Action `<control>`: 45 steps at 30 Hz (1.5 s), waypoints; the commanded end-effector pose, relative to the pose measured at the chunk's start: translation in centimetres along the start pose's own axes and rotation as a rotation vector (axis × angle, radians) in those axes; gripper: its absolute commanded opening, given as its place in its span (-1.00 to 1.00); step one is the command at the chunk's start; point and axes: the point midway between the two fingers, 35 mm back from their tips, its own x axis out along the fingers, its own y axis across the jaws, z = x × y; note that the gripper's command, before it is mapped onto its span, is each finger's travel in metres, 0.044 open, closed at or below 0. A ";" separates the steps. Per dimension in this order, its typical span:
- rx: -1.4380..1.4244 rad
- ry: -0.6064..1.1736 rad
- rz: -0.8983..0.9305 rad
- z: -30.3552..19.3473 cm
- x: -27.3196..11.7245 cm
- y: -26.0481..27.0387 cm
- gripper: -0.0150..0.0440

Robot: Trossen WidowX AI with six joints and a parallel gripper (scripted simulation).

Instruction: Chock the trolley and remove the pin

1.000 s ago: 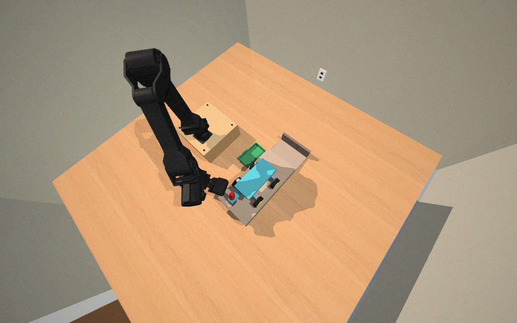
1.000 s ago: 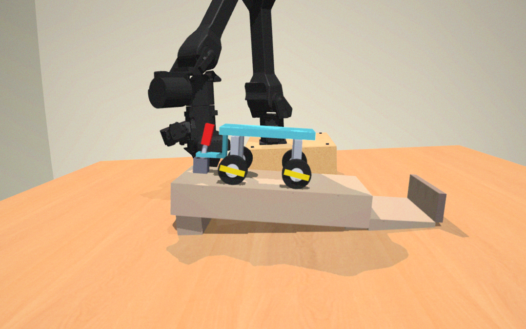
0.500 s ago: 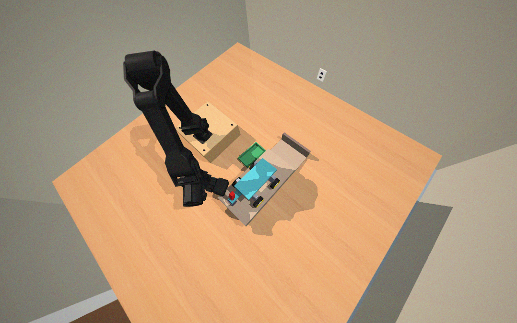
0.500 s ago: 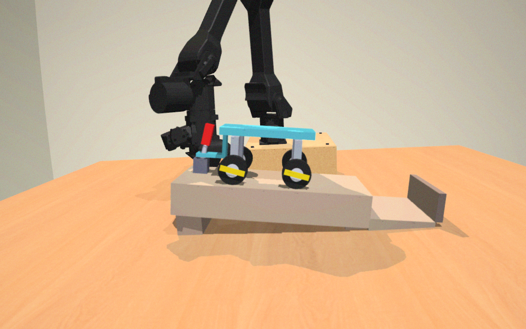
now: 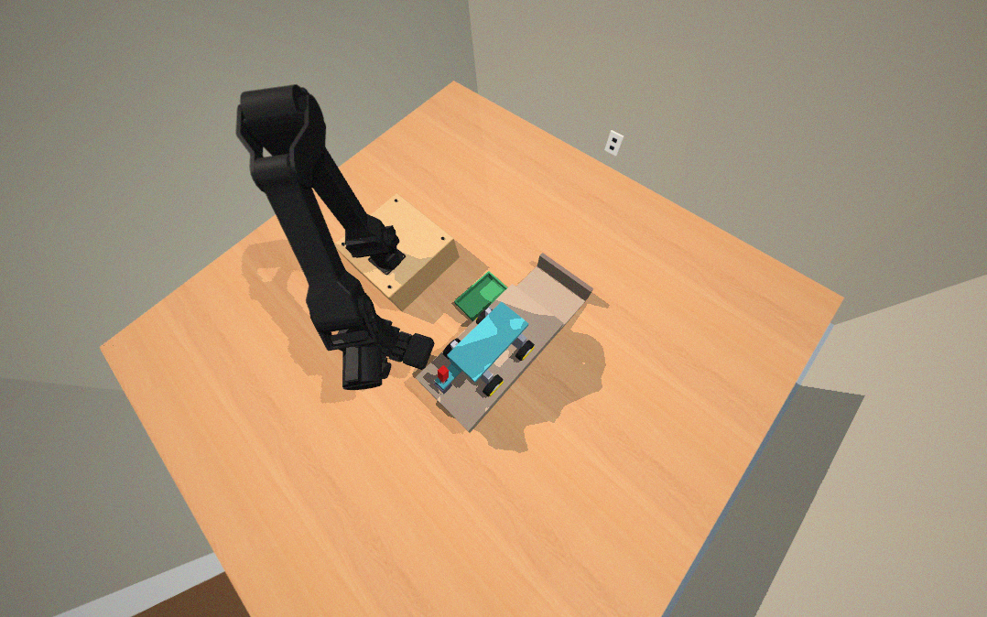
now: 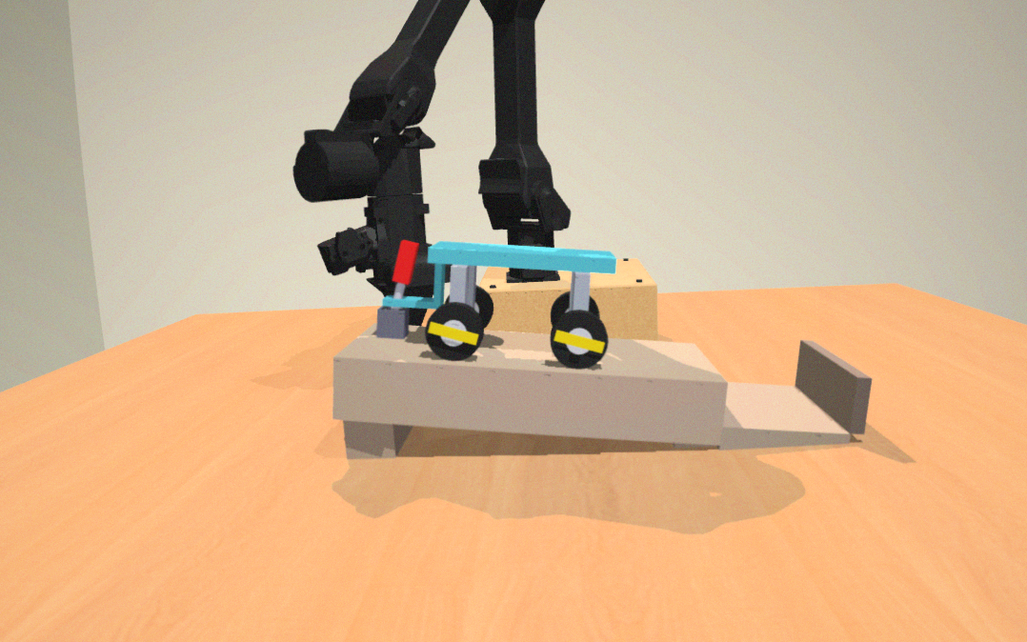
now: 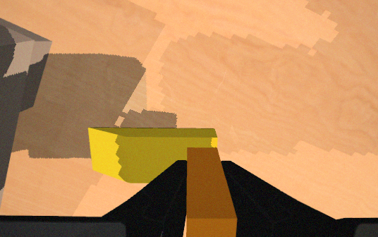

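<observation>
In the wrist view my gripper (image 7: 203, 170) is shut on the orange handle (image 7: 208, 187) of the yellow chock (image 7: 155, 152). The chock is low over or on the table beside the ramp's uphill end; its black base and any gap below it are hidden. The top and exterior views do not show the chock. The blue trolley (image 5: 487, 340) (image 6: 522, 257) stands on the ramp (image 5: 465, 415) (image 6: 530, 397). The red-headed stop pin (image 5: 442, 373) (image 6: 405, 262) stands in its block, through the trolley's uphill tab. The green tray (image 5: 469, 304) lies beside the ramp, empty.
The wooden base block (image 5: 429, 273) (image 6: 605, 306) carries the arm behind the tray. An upright end board (image 5: 566, 277) (image 6: 833, 386) closes the ramp's downhill end. In the wrist view a grey part of the ramp (image 7: 22, 58) is at the left.
</observation>
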 end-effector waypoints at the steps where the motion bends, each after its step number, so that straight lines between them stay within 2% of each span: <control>1: -0.002 -0.012 0.009 0.1 -1.5 0.1 -0.49; 45: -0.002 -0.012 0.010 0.4 -12.7 0.3 -0.49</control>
